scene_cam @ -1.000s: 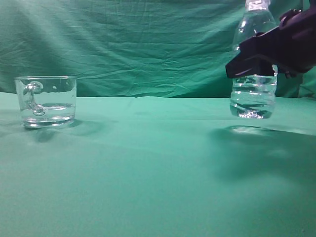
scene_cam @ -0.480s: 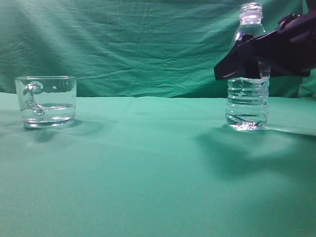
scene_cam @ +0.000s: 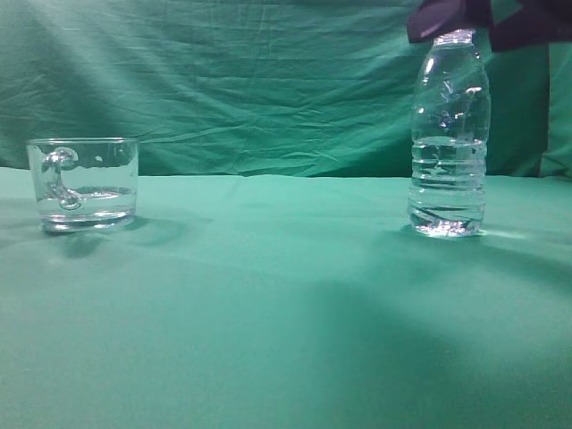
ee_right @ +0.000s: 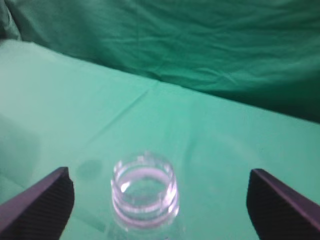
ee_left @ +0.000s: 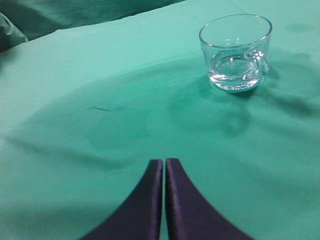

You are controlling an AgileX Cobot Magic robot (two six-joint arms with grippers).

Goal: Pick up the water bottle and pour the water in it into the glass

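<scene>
The water bottle (scene_cam: 449,134) stands upright on the green cloth at the right, uncapped, with water (scene_cam: 447,183) filling its lower half. My right gripper (scene_cam: 483,20) is above its neck, open, not touching it. In the right wrist view the bottle's open mouth (ee_right: 145,187) sits between the wide-apart fingers (ee_right: 160,200). The glass (scene_cam: 82,183) stands at the left with a little water in it. It also shows in the left wrist view (ee_left: 236,52), far ahead of my left gripper (ee_left: 163,162), which is shut and empty.
A green cloth (scene_cam: 268,304) covers the table and a wrinkled green backdrop (scene_cam: 250,80) hangs behind it. A wide stretch of cloth lies between the glass and the bottle.
The right gripper lowered the bottle onto the cloth, let go of it and rose above its neck. The glass and the left gripper have not moved.
</scene>
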